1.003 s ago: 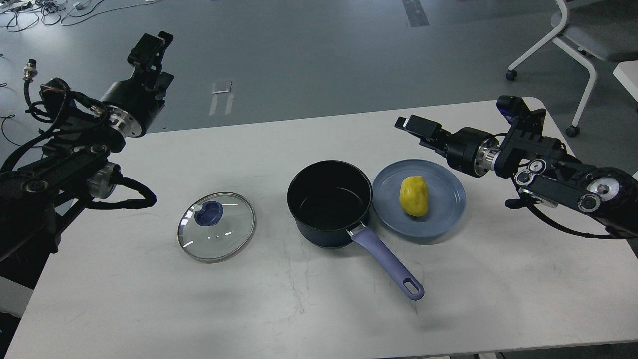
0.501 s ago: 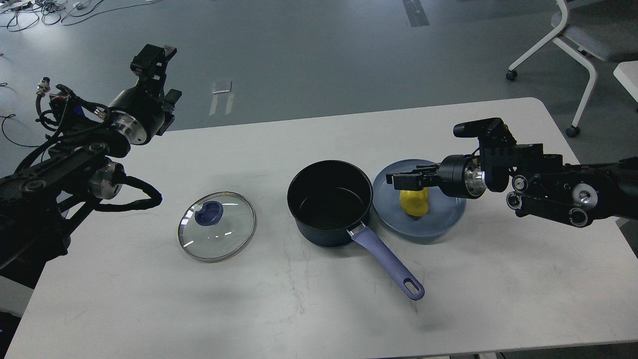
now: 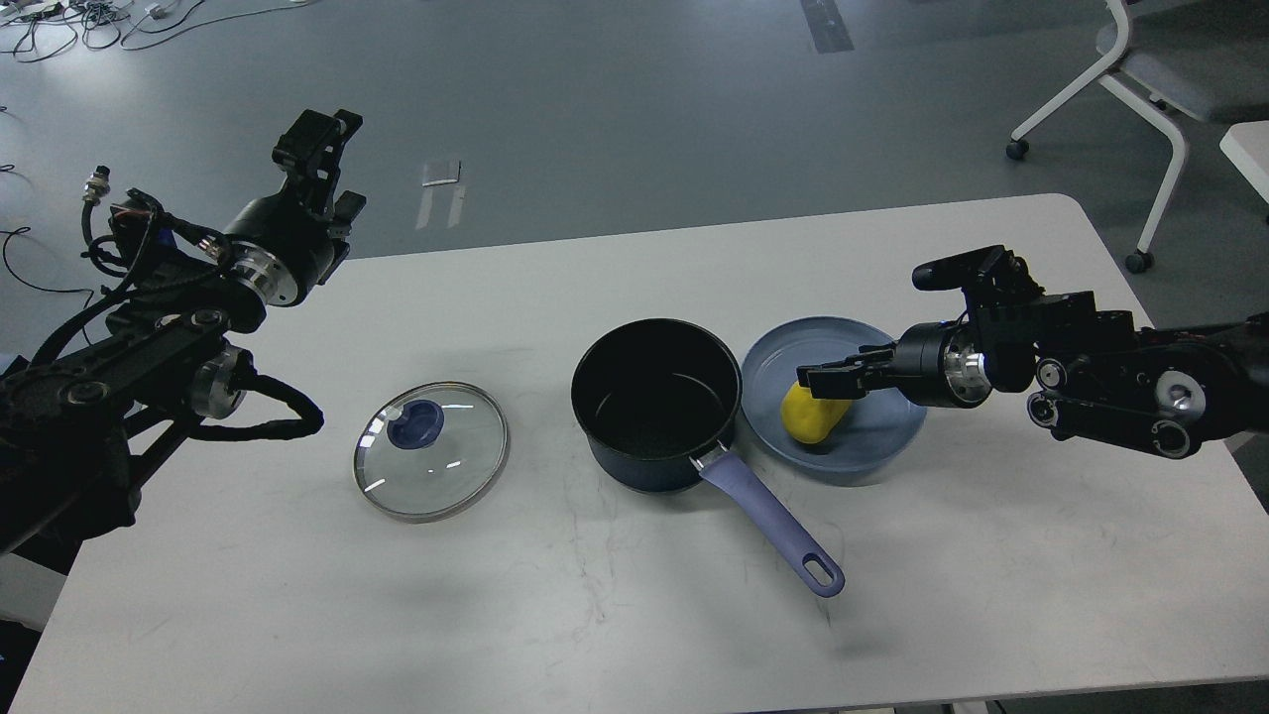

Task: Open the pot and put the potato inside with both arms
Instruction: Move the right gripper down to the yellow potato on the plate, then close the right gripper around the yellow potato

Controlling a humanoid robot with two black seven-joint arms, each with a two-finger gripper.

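The dark navy pot (image 3: 656, 402) stands open in the middle of the white table (image 3: 634, 615), its lavender handle (image 3: 773, 535) pointing to the front right. The yellow potato (image 3: 811, 416) lies tilted on a flat blue plate (image 3: 887, 421) just right of the pot. My right gripper (image 3: 823, 382) reaches in from the right and sits low on the potato's top, touching it. Its fingers are dark and I cannot tell whether they grip. My left gripper (image 3: 322, 134) is raised beyond the table's back left edge and holds nothing.
The glass lid (image 3: 431, 451) with a blue knob lies flat on the table left of the pot. A white office chair (image 3: 1140, 89) stands on the floor at the back right. Cables lie on the floor at the back left.
My right gripper came down from above the plate's far side onto the potato. The potato has tipped over toward the front left. The left arm has shifted slightly right and down.
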